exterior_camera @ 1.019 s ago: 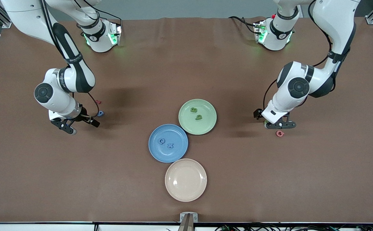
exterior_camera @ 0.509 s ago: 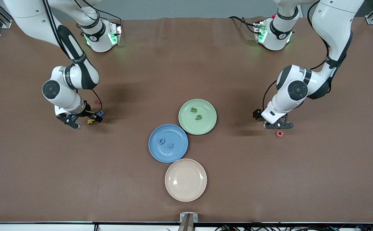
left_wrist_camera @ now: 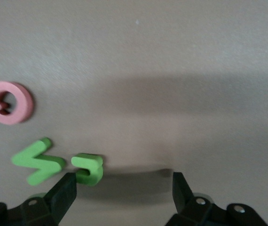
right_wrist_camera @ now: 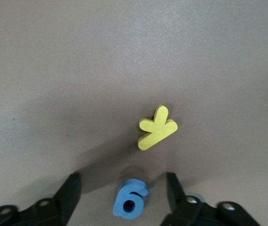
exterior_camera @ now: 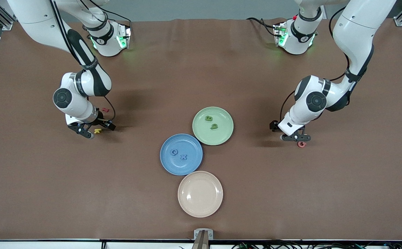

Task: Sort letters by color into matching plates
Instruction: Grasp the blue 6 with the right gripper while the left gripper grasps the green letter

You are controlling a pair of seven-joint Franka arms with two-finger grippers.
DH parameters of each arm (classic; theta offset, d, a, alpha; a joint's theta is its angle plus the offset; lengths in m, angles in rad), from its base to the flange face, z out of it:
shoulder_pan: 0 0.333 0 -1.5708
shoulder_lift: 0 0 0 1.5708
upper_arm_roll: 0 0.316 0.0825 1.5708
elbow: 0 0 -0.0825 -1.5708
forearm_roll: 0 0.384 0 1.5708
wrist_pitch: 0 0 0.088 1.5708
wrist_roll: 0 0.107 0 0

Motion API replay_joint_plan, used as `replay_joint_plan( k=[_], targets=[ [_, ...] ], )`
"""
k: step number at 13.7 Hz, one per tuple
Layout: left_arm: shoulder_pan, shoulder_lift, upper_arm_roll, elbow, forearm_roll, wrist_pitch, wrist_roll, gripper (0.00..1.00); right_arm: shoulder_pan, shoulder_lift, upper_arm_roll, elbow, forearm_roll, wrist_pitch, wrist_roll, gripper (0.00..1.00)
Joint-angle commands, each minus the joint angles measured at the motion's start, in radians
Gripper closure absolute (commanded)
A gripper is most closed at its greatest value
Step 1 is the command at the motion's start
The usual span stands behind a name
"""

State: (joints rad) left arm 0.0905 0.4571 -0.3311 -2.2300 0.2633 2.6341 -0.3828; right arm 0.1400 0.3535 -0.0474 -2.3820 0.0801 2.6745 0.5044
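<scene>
Blue letter (right_wrist_camera: 130, 203) between open right end effector (right_wrist_camera: 122, 186) fingers

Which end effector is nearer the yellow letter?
Right. The right end effector is low right beside the yellow letter, open. The left end effector is at the left arm's end of the table, over green letters.

Three round matte plates counted: blue plate (exterior_camera: 181, 154), pale green plate (exterior_camera: 213, 125), cream plate (exterior_camera: 200, 194). Two blue foam letters (exterior_camera: 179, 154) seen in blue plate, two green foam letters (exterior_camera: 211, 122) in green.
</scene>
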Motion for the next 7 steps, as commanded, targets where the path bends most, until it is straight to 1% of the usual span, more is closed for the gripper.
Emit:
replay_joint_plan(
  k=[1,2,3,7],
  targets=[
    [0.015,0.017,0.0,0.02,0.048,0.01,0.004,0.09,0.003,-0.007,0.001,-0.019,0.01,0.005,0.011,0.23],
    [0.015,0.017,0.0,0.02,0.048,0.01,0.002,0.09,0.003,-0.007,0.001,-0.022,0.01,-0.005,0.011,0.26],
    [0.015,0.017,0.0,0.021,0.048,0.01,0.002,0.09,0.004,-0.007,0.001,-0.022,0.01,-0.022,0.011,0.27],
    [0.014,0.028,0.0,0.023,0.048,0.01,-0.004,0.09,0.004,-0.008,0.001,-0.022,0.01,-0.065,0.011,0.27]
  ],
)
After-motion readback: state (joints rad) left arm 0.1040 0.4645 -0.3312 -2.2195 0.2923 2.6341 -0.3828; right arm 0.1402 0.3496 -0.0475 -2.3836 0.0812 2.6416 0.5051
